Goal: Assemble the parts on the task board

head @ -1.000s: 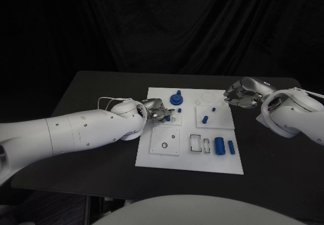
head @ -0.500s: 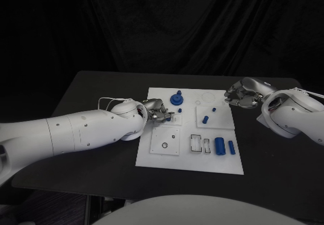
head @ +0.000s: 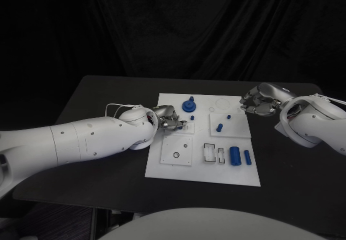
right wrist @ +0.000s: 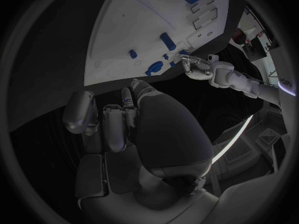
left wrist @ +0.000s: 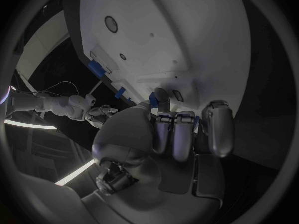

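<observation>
1. Currently, left hand (head: 168,120) sat over the board's (head: 173,170) left-centre, fingers curled around a small blue part (left wrist: 153,99).
2. Right hand (head: 257,102) was clenched, holding nothing, just off the board's far right edge.
3. Other blue parts (head: 234,155) lay on the board.

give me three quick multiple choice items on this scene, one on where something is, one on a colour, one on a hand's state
1. Where is the right hand?
A. over the task board's near edge
B. by the task board's far right corner
C. off the table's left side

2. What colour is the large cylinder lying on the task board?
A. blue
B. red
C. yellow

3. How are the right hand's fingers?
A. spread flat on the board
B. wrapped round a cylinder
C. curled in, holding nothing

Key: 1 B, the head view shows it at that corner. 2 A, it is blue like the other parts. 3 C, its wrist view shows curled, empty fingers.
</observation>
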`<action>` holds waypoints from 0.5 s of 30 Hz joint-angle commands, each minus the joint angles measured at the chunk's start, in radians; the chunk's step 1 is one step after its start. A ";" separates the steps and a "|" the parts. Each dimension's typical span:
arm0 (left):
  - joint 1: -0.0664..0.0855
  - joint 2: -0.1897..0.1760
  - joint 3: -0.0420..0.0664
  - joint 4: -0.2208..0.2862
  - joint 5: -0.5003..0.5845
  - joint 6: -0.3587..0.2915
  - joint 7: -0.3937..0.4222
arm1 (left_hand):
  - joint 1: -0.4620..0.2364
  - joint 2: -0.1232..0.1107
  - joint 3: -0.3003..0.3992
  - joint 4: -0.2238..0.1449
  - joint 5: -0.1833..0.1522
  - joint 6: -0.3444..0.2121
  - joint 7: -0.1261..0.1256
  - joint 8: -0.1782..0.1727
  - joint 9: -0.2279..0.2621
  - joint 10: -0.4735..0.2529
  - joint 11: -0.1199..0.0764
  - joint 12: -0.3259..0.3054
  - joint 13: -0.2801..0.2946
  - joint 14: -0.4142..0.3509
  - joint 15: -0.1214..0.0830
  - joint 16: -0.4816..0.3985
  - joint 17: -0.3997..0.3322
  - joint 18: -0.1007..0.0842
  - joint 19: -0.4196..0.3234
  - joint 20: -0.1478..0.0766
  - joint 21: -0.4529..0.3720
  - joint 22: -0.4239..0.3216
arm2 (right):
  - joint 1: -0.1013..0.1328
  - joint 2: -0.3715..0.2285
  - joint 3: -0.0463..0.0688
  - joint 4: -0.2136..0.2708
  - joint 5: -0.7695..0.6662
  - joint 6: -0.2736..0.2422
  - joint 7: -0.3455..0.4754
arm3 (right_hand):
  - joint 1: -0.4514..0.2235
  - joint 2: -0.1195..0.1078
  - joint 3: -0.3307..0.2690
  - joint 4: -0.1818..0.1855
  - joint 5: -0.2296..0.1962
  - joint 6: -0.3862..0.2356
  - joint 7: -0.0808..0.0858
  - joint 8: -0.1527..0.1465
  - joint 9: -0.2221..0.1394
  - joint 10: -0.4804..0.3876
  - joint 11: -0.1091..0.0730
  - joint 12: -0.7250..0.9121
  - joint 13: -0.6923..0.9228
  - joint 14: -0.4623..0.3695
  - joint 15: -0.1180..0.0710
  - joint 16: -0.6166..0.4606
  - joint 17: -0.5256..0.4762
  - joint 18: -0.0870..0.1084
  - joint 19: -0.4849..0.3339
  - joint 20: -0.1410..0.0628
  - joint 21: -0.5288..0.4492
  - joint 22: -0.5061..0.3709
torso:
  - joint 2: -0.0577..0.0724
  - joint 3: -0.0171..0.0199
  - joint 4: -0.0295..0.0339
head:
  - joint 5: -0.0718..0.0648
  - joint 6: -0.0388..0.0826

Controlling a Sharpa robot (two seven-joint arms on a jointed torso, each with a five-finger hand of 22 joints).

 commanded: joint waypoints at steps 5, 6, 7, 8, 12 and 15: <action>-0.003 0.005 -0.001 0.001 0.006 0.017 0.012 | 0.051 -0.008 0.045 -0.012 -0.002 -0.001 -0.004 0.010 0.023 0.104 -0.005 -0.004 0.263 0.106 -0.010 0.003 0.263 -0.014 0.002 -0.004 -0.002 0.191 | -0.003 -0.001 0.001 0.001 -0.001 0.015 -0.024 | 0.007 0.005 0.008 -0.001 0.006 0.008 -0.002 -0.007 -0.001 -0.009 0.000 -0.007 -0.021 0.023 0.006 -0.007 0.009 0.020 -0.010 0.000 -0.009 0.129 | 0.000 -0.0001 0.0001 | 0.000 0.000; -0.003 0.005 -0.001 0.001 0.006 0.016 0.012 | 0.056 -0.010 0.050 -0.013 -0.003 -0.001 -0.004 0.010 0.023 0.104 -0.005 -0.004 0.263 0.106 -0.010 0.003 0.263 -0.014 0.002 -0.004 -0.002 0.191 | -0.003 -0.002 0.001 0.002 -0.001 0.015 -0.024 | 0.010 0.005 0.010 -0.003 0.006 0.009 -0.002 -0.007 -0.001 -0.010 -0.001 -0.008 -0.023 0.023 0.006 -0.009 0.006 0.020 -0.011 0.000 -0.012 0.129 | 0.000 0.0000 0.0002 | 0.001 0.000; -0.003 0.004 -0.001 0.002 0.006 0.014 0.011 | 0.058 -0.011 0.053 -0.014 -0.003 0.000 -0.005 0.011 0.023 0.104 -0.005 -0.004 0.263 0.106 -0.010 0.003 0.263 -0.015 0.002 -0.004 -0.001 0.191 | -0.003 -0.002 0.001 0.002 -0.001 0.016 -0.025 | 0.010 0.005 0.010 -0.003 0.006 0.009 -0.002 -0.007 -0.001 -0.010 -0.001 -0.008 -0.023 0.023 0.006 -0.009 0.006 0.020 -0.011 0.000 -0.012 0.129 | 0.000 -0.0001 0.0003 | 0.001 0.000; -0.003 0.004 -0.001 0.003 0.006 0.013 0.010 | 0.063 -0.013 0.058 -0.016 -0.003 0.000 -0.005 0.012 0.023 0.104 -0.006 -0.004 0.263 0.106 -0.011 0.003 0.263 -0.015 0.003 -0.005 0.000 0.192 | -0.003 -0.002 0.001 0.002 0.000 0.016 -0.025 | 0.010 0.005 0.010 -0.003 0.006 0.009 -0.002 -0.007 -0.001 -0.010 -0.001 -0.008 -0.023 0.023 0.006 -0.009 0.006 0.020 -0.011 0.000 -0.012 0.129 | 0.000 0.0002 0.0007 | 0.000 0.000; -0.003 0.001 -0.001 0.006 0.006 0.014 0.005 | 0.068 -0.014 0.065 -0.017 -0.005 0.002 -0.006 0.014 0.023 0.104 -0.006 -0.004 0.263 0.106 -0.011 0.003 0.263 -0.016 0.006 -0.005 0.003 0.193 | -0.003 -0.002 0.001 0.001 0.005 0.018 -0.026 | 0.011 0.005 0.011 -0.004 0.006 0.010 -0.002 -0.007 -0.001 -0.011 -0.001 -0.010 -0.025 0.022 0.006 -0.011 0.005 0.021 -0.012 0.000 -0.015 0.128 | 0.000 0.0000 -0.0003 | 0.000 0.000; -0.003 -0.001 -0.001 0.010 0.006 0.017 -0.001 | 0.071 -0.016 0.069 -0.018 -0.006 0.004 -0.006 0.016 0.023 0.104 -0.007 -0.004 0.263 0.106 -0.012 0.003 0.263 -0.016 0.006 -0.006 0.003 0.193 | -0.003 -0.003 0.001 0.001 0.007 0.020 -0.027 | 0.012 0.006 0.012 -0.005 0.007 0.010 -0.002 -0.007 -0.001 -0.012 -0.001 -0.011 -0.027 0.021 0.006 -0.013 0.003 0.021 -0.013 0.000 -0.018 0.127 | 0.000 -0.0002 -0.0001 | 0.001 0.000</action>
